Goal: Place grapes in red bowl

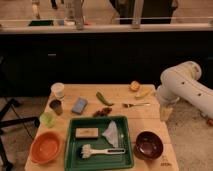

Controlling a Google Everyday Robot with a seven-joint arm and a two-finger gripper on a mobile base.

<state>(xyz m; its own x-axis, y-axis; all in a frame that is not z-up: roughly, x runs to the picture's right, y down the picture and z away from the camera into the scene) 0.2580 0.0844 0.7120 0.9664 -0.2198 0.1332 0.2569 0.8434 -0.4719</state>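
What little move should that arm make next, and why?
Probably swing in over the table toward the grapes. The gripper hangs beside the table's right edge, apart from them, and they lie mid-table just behind the green tray, not yet in the red bowl.
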